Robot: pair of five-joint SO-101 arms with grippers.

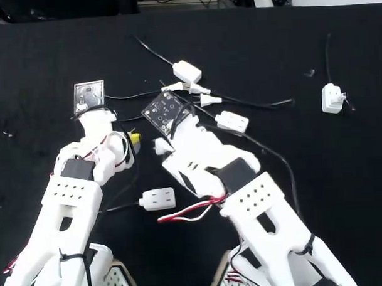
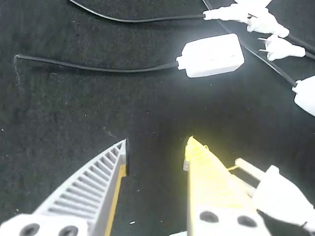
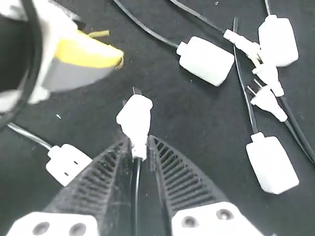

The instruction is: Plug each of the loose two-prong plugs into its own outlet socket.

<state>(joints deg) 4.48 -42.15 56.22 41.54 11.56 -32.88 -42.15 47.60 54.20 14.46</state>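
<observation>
- High view: the right tool (image 1: 163, 149) is holding a white two-prong plug (image 1: 160, 145) over the black tabletop (image 1: 37, 54), just beside the left tool (image 1: 133, 141). A near socket (image 1: 158, 198) is lying on its cord closer to the arm bases. Two loose plugs (image 1: 200, 92) are lying tangled farther out, near a far socket (image 1: 231, 121).
- Left wrist view: the left tool is standing half open with nothing between its fingers, hanging over bare tabletop. The held plug is showing just beside its yellow finger (image 2: 202, 167).
- Right wrist view: the right tool is pinching the plug narrowly at its rear, where the cable (image 3: 136, 182) is leaving it, with the prongs pointing away from the wrist.
- Judging from this, the step in hand is bringing the plug to a free socket. With so far-back a pinch, the plug is likely to pivot under pressure. Doing it well is meaning squaring both prongs to the slots before pushing, pressing straight along the prongs, and having the open left tool pin the socket body so it is not sliding across the tabletop.
</observation>
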